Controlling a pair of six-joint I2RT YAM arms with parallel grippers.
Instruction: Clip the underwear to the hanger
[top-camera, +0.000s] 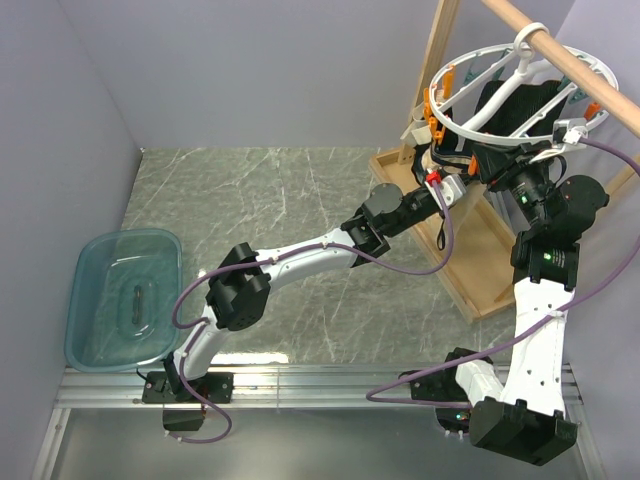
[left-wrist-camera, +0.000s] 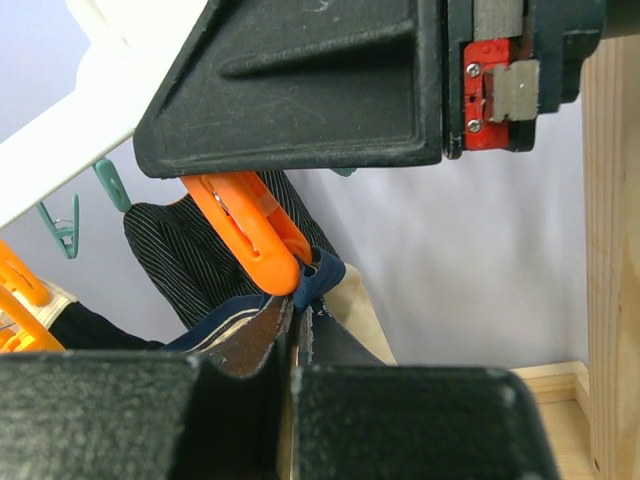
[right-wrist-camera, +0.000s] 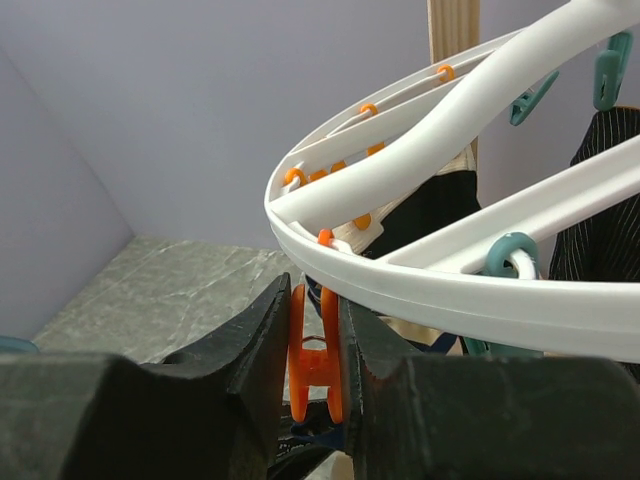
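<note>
Right gripper (right-wrist-camera: 314, 335), lower centre of the right wrist view, is pinching the orange clip (right-wrist-camera: 315, 368) between both fingers, so it is closed on the clip. The clip's long axis is running vertically there. The clip is hanging from the outer ring of the hanger (right-wrist-camera: 450, 295), which is sweeping across from centre to right edge.

Left gripper (left-wrist-camera: 291, 335), bottom centre of the left wrist view, is clamping the underwear (left-wrist-camera: 358, 320) with its fingers nearly touching. It is gripping the fabric at the dark trim, and the beige cloth is spilling out to the right of the fingertips.

Key relation: in the left wrist view the orange clip (left-wrist-camera: 245, 225) is slanting from upper left down to lower right. Its lower tip is meeting the navy trim just above the left fingertips, so the trim is sitting directly under the clip mouth and touching it. I cannot tell whether the trim is actually inside the mouth, because the tip is hiding that spot.

A striped dark garment (left-wrist-camera: 190, 255) is hanging behind the clip at centre left. A wooden post (left-wrist-camera: 612, 250) is running down the right edge.

Judgement: the next move is depending on the trim riding up along the clip's axis before the right fingers let go.
</note>
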